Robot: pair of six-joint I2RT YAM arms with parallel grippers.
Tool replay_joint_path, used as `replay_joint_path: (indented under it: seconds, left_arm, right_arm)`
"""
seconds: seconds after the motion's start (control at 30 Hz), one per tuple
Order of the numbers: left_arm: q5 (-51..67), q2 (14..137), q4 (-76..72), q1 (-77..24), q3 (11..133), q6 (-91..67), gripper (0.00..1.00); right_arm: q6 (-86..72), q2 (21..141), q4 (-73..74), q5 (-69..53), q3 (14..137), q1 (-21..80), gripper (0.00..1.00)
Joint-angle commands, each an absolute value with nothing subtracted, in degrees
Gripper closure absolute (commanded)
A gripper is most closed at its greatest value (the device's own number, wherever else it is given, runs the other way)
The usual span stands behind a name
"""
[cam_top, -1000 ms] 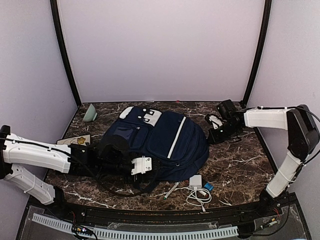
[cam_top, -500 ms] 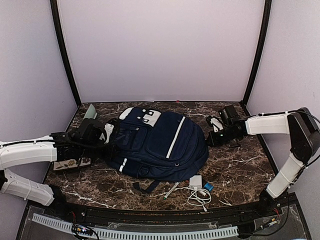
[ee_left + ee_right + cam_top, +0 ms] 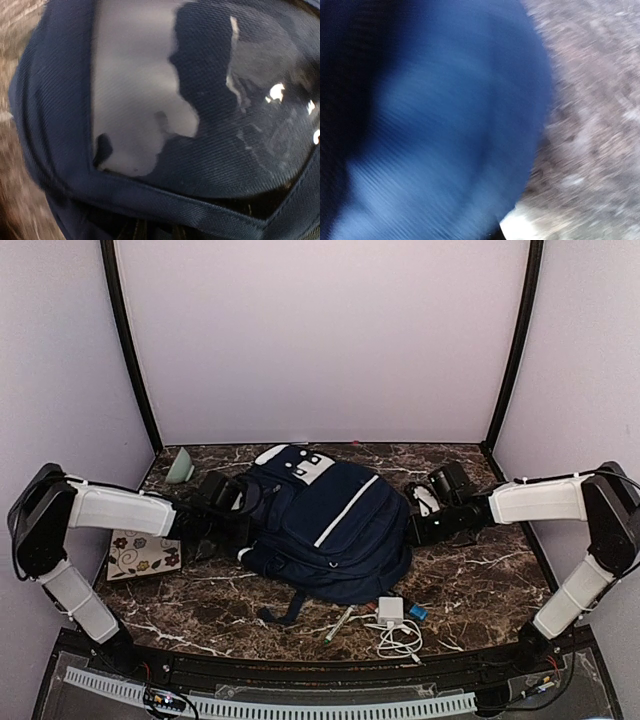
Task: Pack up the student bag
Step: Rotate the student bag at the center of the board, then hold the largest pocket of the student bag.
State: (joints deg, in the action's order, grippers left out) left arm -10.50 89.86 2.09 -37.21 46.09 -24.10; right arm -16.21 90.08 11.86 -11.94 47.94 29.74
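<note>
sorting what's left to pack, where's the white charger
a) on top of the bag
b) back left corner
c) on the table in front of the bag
c: the white charger lies on the table off the student bag's near edge, beside a pen

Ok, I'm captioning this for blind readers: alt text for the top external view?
A navy backpack lies flat on a dark marble table, with the left gripper and right gripper at its sides. A white charger lies nearby.

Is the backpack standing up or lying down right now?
Lying down. The navy backpack lies flat on the marble table, its front facing up toward the top camera.
</note>
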Motion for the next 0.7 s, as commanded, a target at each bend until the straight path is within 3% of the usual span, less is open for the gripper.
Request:
replay_joint_path:
  seconds: [0.0,0.07,0.13,0.33,0.53,0.67]
  left_arm:
    - [-11.30,101.00,-9.42,-32.13,62.00,-18.70,0.80]
    - [-8.56,105.07,-11.34,-30.77,69.12,-14.85,0.80]
    - [-5.98,106.50,-11.92,-30.68,75.35,-10.96,0.73]
    - [5.27,95.20,-20.43,-31.29,71.89,-3.83,0.39]
    - [7.66,80.90,-26.11,-41.15,57.14,12.62,0.29]
    - [10.10,78.59,-20.66,-42.37,56.72,11.84,0.27]
  right_arm:
    - [-22.40,87.71,10.46,-12.95,46.56,36.26,1.00]
    - [-24.49,87.78,9.07,-13.08,46.95,39.78,1.00]
    - [-26.12,88.24,7.87,-13.42,47.82,43.24,1.00]
    - [-28.13,89.77,6.23,-16.27,52.17,47.87,1.00]
    - [-27.59,89.97,5.81,-17.06,54.02,47.84,1.00]
    - [-26.35,90.05,8.86,-15.68,55.21,47.90,1.00]
